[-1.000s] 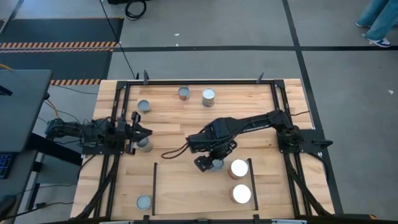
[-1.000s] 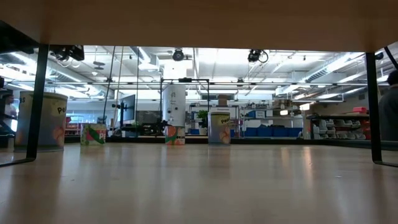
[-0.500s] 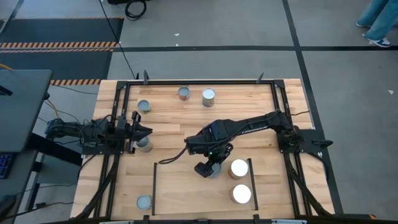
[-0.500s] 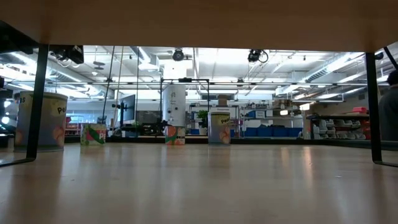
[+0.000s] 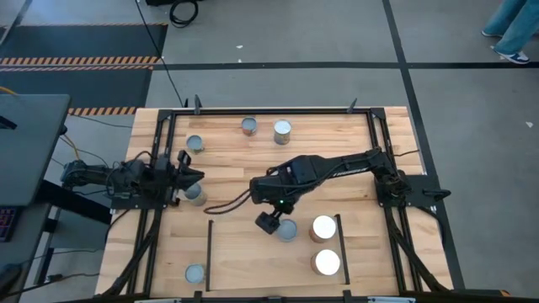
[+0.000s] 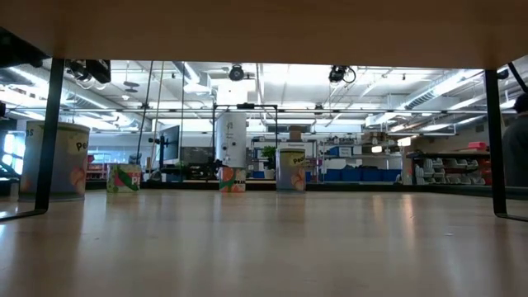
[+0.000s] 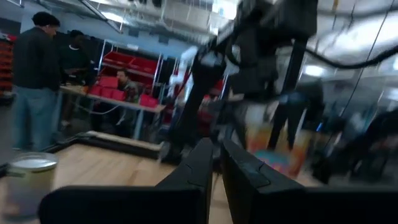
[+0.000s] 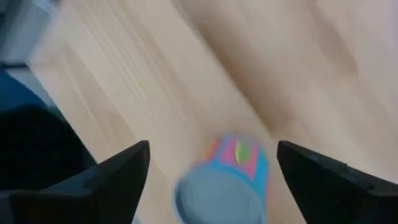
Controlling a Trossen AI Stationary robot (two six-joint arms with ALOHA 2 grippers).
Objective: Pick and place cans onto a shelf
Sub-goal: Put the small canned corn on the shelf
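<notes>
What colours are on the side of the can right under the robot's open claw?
The can has a blue label with pink and green patches under a grey lid, best seen in the right wrist view.

Black cables are lying on the grey floor beyond the table's far edge. Striped hazard tape is running along a dark mat. People are standing by red bins in the room.
</notes>
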